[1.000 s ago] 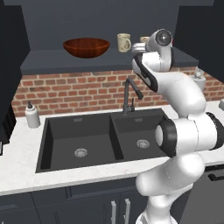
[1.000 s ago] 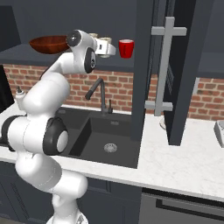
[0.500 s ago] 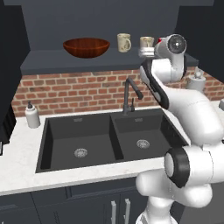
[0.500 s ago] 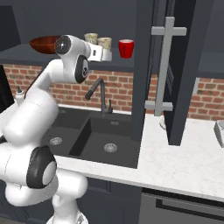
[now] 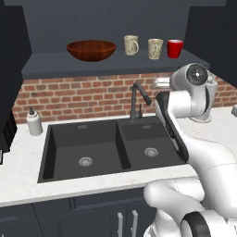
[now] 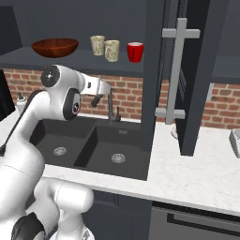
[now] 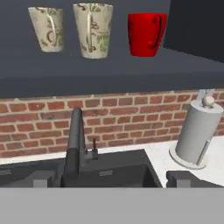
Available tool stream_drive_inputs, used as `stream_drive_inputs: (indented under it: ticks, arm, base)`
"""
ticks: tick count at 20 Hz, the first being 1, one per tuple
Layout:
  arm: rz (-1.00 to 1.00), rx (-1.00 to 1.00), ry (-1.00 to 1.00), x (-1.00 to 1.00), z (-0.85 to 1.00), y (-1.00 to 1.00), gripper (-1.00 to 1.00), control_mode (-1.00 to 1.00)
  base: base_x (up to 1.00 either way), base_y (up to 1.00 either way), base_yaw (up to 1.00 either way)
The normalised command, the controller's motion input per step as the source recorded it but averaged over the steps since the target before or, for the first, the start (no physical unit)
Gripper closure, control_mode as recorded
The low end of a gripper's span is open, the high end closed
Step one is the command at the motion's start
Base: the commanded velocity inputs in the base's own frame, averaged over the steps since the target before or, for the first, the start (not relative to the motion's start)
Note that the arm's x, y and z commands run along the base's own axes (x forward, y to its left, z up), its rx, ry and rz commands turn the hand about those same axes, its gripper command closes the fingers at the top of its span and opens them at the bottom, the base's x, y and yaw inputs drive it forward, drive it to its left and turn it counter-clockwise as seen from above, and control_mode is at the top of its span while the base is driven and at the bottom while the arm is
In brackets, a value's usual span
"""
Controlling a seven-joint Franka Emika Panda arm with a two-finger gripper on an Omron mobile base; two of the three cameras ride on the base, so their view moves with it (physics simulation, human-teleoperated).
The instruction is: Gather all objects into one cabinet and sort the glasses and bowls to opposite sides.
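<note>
**Bowl left, three cups right on the cabinet shelf**

On the cabinet shelf the bowl sits at the left end. A gap away to the right stands the first mug, then the second mug near it, then the red cup just beside that. All four are upright and none touch. In the right base view the bowl is again leftmost, the two mugs stand close together, and the cup stands next to the open door with its long bar handle.

Below the shelf runs a brick wall, and under it the double sink with a dark tap. A soap bottle stands on the counter to the sink's left.

The gripper hangs below the shelf, above the sink, near the tap, holding nothing. Whether its jaws are apart or closed I cannot tell. From the hand view the two mugs and the cup line the shelf above, with a grey roll holder on the counter at right.
</note>
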Motion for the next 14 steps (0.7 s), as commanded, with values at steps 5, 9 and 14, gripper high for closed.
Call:
stream_drive_inputs:
  ticks: [5, 9, 14]
  arm:
    - [-0.01, -0.15, 0.3, -0.98, -1.0, 0.76, -1.0, -1.0]
    - [0.0, -0.1, 0.26, -0.47, -1.0, 0.57, -1.0, -1.0]
    - [0.0, 0.03, 0.13, -0.13, -0.38, 0.06, -1.0, -1.0]
  base:
    - [0.0, 0.0, 0.0]
    - [0.0, 0.0, 0.0]
    - [0.0, 0.0, 0.0]
